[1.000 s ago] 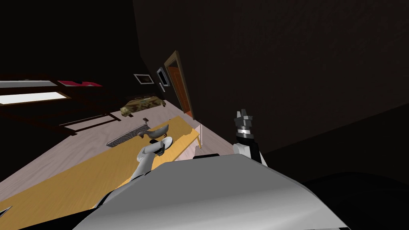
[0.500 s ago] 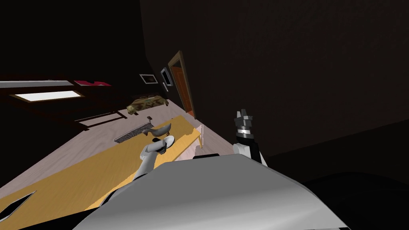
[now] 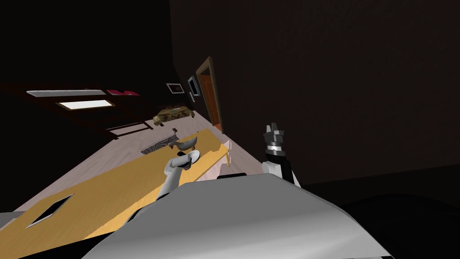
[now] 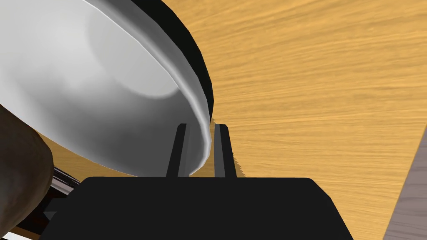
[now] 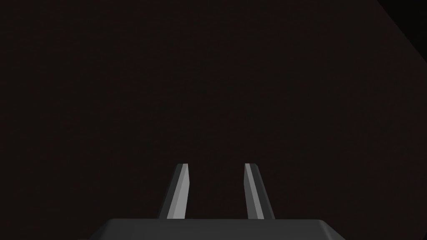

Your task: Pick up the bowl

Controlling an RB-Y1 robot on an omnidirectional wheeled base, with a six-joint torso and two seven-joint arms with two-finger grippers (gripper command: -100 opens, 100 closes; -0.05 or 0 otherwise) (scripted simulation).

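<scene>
White bowl (image 4: pixel 104 83) tilted at the far right end of the yellow wooden tabletop (image 4: pixel 312 83), rim pinched between the two fingers of the left end effector (image 4: pixel 202 125); grey curved object (image 3: pixel 186 145) just beyond it; right end effector (image 5: pixel 214 164) raised right of the tabletop, fingers spread.

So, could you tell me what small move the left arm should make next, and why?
Probably a short, straight lift: the left gripper is shut on the rim of the white bowl, which is close to the wooden tabletop.
</scene>
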